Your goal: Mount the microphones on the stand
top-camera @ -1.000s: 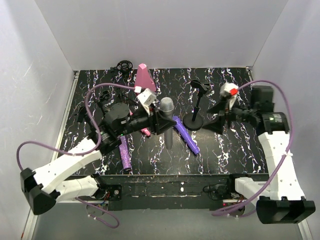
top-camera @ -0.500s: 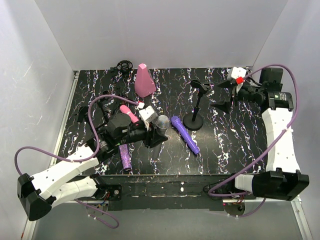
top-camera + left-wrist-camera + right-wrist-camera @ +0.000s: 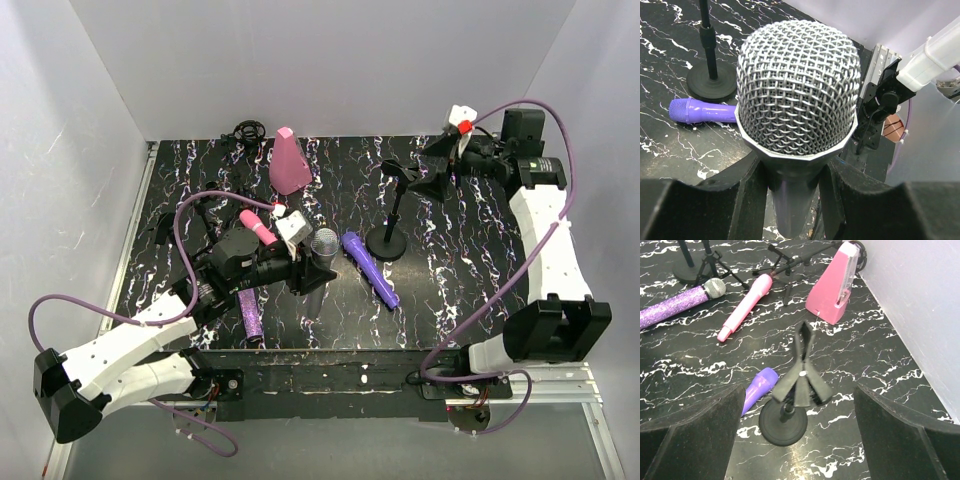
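While pinched at the handle by left pincer (image 3: pixel 310 266), silver-grey microphone (image 3: pixel 797 90) just left of violet microphone (image 3: pixel 370 268), near stand (image 3: pixel 392 215); right pincer (image 3: pixel 437 172) spread wide just right of stand's clip.

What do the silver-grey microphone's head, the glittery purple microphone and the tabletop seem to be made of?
The silver-grey microphone: head looks like woven metal wire mesh, matte silver, over a smooth rim; possibly metallised plastic. The glittery purple microphone: body covered in sparkling glitter grains, head of silver mesh. The table: black marble-look surface with white veins, slightly glossy, likely printed laminate.
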Robot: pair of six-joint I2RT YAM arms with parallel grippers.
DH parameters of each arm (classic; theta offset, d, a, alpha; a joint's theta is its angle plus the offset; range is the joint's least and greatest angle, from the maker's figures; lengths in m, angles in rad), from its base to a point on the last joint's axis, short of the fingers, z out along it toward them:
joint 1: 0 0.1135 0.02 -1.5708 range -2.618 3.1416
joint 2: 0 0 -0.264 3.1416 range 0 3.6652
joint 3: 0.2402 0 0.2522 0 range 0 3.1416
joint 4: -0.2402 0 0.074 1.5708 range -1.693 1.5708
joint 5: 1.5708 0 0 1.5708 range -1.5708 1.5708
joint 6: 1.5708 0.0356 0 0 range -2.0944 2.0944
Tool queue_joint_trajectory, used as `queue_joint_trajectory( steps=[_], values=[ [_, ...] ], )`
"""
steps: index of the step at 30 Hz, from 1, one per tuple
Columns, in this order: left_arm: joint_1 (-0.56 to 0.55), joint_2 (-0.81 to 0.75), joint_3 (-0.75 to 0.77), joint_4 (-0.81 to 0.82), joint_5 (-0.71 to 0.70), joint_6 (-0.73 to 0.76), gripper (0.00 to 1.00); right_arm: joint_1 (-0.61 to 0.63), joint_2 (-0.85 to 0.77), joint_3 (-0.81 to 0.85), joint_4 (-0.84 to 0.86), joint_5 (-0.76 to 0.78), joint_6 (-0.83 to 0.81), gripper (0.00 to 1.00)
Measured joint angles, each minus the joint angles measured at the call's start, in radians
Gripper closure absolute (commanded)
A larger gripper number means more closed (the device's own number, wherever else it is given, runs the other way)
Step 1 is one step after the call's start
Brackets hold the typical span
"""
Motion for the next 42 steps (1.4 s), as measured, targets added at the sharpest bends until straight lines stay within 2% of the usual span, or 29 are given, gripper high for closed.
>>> queue_joint_trajectory(
  steps=[7, 16, 23, 28, 33, 35, 38, 42],
  values=[
    [0.000, 0.000, 0.000, 0.011, 0.002, -0.008, 1.00, 0.037, 0.135, 0.166, -0.085, 0.000, -0.032, 0.11],
    [0.000, -0.001, -0.002, 0.023, 0.002, -0.018, 1.00, 0.072, 0.217, 0.172, -0.237, 0.005, -0.145, 0.27],
    [0.000, -0.002, -0.002, 0.029, 0.002, -0.018, 1.00, 0.072, 0.222, 0.171, -0.307, -0.002, -0.224, 0.26],
    [0.000, 0.000, -0.002, 0.034, 0.002, -0.018, 1.00, 0.072, 0.209, 0.151, -0.289, -0.015, -0.212, 0.26],
    [0.000, 0.003, -0.002, 0.038, -0.001, -0.019, 1.00, 0.072, 0.208, 0.151, -0.266, -0.019, -0.180, 0.30],
    [0.000, 0.004, -0.002, 0.039, -0.003, -0.018, 1.00, 0.072, 0.208, 0.150, -0.253, -0.019, -0.168, 0.35],
    [0.000, 0.010, -0.002, 0.046, -0.008, -0.016, 1.00, 0.072, 0.208, 0.150, -0.242, -0.019, -0.160, 0.49],
    [0.000, 0.035, 0.017, 0.051, -0.016, -0.010, 1.00, 0.070, 0.208, 0.150, -0.242, -0.020, -0.170, 0.84]
  ],
)
